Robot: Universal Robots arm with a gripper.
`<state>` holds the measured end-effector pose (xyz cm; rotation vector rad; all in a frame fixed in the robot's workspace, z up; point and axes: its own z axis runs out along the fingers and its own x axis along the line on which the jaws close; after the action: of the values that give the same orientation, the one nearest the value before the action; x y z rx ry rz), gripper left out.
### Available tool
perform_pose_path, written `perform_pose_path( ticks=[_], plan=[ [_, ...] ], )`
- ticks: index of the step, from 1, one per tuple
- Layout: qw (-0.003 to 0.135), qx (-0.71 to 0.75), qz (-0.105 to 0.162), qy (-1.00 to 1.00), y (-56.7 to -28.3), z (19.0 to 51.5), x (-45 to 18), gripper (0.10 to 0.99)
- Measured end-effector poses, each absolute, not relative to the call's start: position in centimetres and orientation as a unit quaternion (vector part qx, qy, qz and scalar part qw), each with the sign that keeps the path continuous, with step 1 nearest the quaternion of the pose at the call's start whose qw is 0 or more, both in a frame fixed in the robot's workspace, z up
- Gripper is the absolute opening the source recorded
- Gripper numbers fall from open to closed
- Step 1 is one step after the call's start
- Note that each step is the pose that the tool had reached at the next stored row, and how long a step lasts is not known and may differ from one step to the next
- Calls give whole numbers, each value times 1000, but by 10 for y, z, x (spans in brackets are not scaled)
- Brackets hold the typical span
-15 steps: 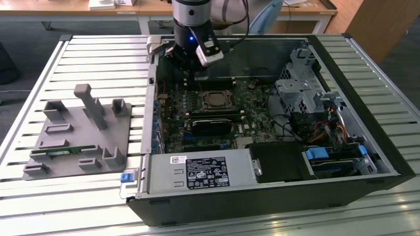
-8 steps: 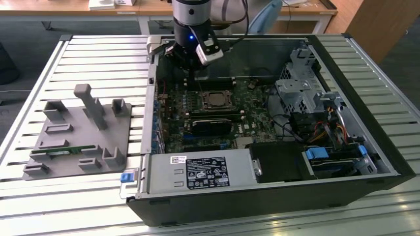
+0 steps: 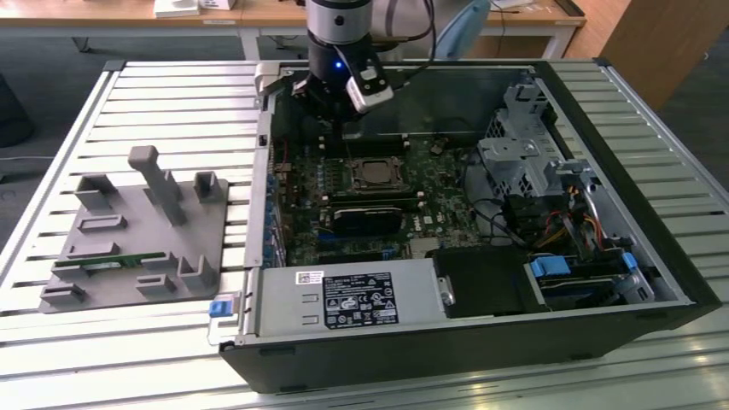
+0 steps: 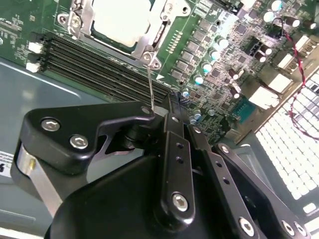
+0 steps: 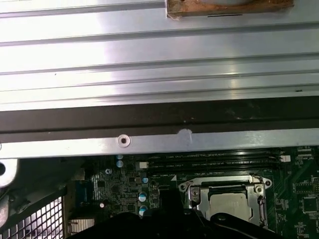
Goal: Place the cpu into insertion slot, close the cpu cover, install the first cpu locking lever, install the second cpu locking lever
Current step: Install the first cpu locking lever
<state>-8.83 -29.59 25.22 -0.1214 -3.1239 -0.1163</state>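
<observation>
Exterior view's centre is taken by an open computer case (image 3: 456,352) laid on a slatted metal table (image 3: 171,94), with the green motherboard (image 3: 299,205) exposed. The gripper (image 3: 345,128) is seen lowered into the case, just beyond the insertion slot (image 3: 374,173) and close above the board. A grey fixture (image 3: 114,248) is set on the table at the exterior view's left, close beside the case, and a silver power supply (image 3: 347,299) is mounted along the case's near wall.

In the second wrist view the cpu (image 4: 122,20) is shown seated in the slot, its pale metal top framed by the cpu cover (image 4: 147,42), which is folded down flat over it. A thin wire locking lever (image 4: 150,82) is raised from the corner of the socket, across the black memory slots (image 4: 99,64), to the gripper (image 4: 155,113). The black fingertips (image 4: 142,118) are drawn together on the lever's free end, so that it is pinched between them.

In the first wrist view the cpu (image 5: 227,205) and the cover (image 5: 199,191) are seen just inside the case wall (image 5: 149,142).
</observation>
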Motion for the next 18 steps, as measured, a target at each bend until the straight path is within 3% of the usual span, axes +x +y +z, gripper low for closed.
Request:
perform_pose_path(
  ticks=[18],
  plan=[
    [7, -39, -37, -999, -296, 250, -52, 106]
  ],
)
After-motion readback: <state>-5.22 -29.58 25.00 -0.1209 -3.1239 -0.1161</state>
